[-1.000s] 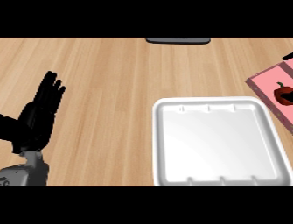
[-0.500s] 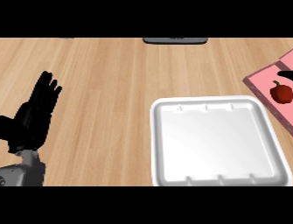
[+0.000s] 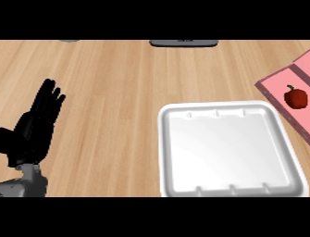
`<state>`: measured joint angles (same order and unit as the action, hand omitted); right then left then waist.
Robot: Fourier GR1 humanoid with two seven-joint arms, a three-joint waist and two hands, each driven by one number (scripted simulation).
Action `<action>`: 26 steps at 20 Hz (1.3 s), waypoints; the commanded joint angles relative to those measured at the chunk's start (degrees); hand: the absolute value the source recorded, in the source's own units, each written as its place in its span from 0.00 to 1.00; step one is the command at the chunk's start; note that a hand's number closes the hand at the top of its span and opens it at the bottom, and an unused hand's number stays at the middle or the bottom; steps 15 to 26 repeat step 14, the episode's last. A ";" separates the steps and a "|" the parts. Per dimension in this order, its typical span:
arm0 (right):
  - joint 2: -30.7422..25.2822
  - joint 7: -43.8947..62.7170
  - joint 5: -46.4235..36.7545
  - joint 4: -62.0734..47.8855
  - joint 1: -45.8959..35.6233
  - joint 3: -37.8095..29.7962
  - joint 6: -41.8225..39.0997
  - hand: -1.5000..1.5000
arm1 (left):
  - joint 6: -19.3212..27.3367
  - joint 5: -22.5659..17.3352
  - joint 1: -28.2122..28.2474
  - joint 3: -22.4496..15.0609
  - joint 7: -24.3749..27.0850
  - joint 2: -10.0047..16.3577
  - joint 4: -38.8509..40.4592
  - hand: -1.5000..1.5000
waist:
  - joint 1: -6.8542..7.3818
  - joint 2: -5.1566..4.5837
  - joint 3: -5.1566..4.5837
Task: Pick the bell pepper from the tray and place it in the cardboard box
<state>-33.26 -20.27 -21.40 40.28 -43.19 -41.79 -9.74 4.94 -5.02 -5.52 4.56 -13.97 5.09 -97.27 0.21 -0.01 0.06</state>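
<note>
You're looking steeply down on a pale wooden counter [image 3: 116, 92], its grain running near to far, and it fills your whole view. The light's even, with only soft shadows. At the far edge a dark flat object [image 3: 183, 42] sits half cut off. Left of it there's a small grey sliver [image 3: 68, 40].

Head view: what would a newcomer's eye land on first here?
The red bell pepper stands out most, lying in the pink box at the right edge. Next comes the big white tray, right of centre on the wooden counter. The black left hand rests open at the left, fingers up.
</note>
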 commanded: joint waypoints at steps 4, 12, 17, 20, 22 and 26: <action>-6.18 -3.20 8.67 -4.60 3.27 -5.91 -5.42 0.00 | -0.39 0.07 -2.39 0.53 3.53 -0.65 5.40 0.50 | -0.28 -0.19 -0.04; -15.67 -12.02 10.43 -18.68 4.18 -6.82 -7.41 0.00 | -1.09 -1.03 -4.14 2.48 3.40 0.78 6.77 0.50 | 0.75 -0.54 0.06; -15.67 -12.53 12.06 -17.01 5.90 -6.38 -8.54 0.00 | -1.71 -1.98 0.59 1.02 -2.38 1.26 -2.10 0.50 | 0.63 -0.18 0.02; -15.67 -12.53 12.06 -17.01 5.90 -6.38 -8.54 0.00 | -1.71 -1.98 0.59 1.02 -2.38 1.26 -2.10 0.50 | 0.63 -0.18 0.02; -15.67 -12.53 12.06 -17.01 5.90 -6.38 -8.54 0.00 | -1.71 -1.98 0.59 1.02 -2.38 1.26 -2.10 0.50 | 0.63 -0.18 0.02; -15.67 -12.53 12.06 -17.01 5.90 -6.38 -8.54 0.00 | -1.71 -1.98 0.59 1.02 -2.38 1.26 -2.10 0.50 | 0.63 -0.18 0.02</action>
